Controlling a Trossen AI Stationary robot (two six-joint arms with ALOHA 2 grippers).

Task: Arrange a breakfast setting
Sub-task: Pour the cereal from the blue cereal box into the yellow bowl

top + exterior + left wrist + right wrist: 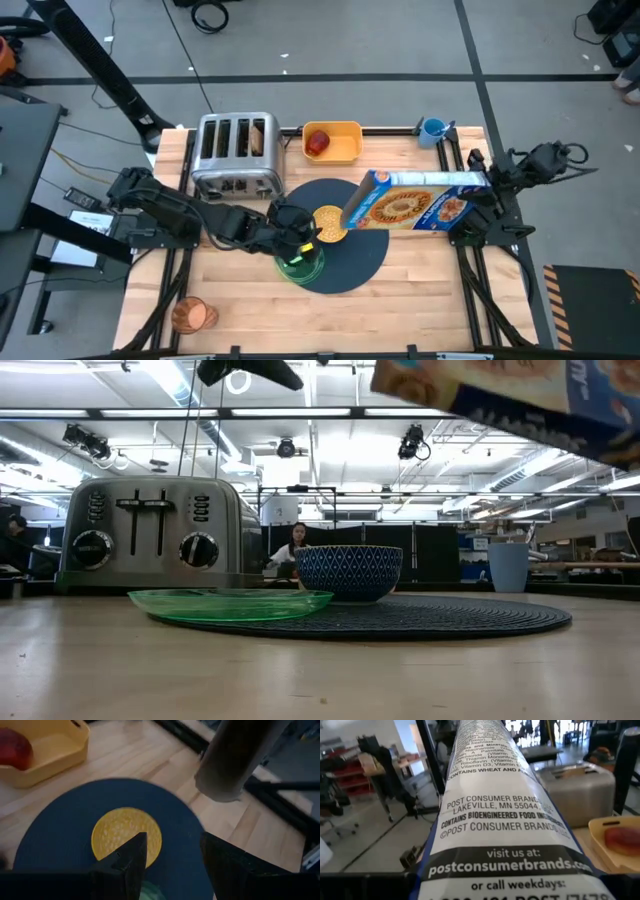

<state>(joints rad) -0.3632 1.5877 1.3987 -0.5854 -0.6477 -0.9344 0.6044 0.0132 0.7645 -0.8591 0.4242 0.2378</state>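
I see the round woven mat (340,245) carrying a patterned bowl (330,222), a glassy green plate (299,265) overlapping its edge. My right pincer (480,205) grips a tilted cardboard cereal box (415,203) above the bowl; my left pincer (172,857) hangs open over the plate.

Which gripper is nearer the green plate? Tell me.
Left. The left gripper hovers right over the green plate with fingers open; the right gripper is across the table, holding the cereal box.
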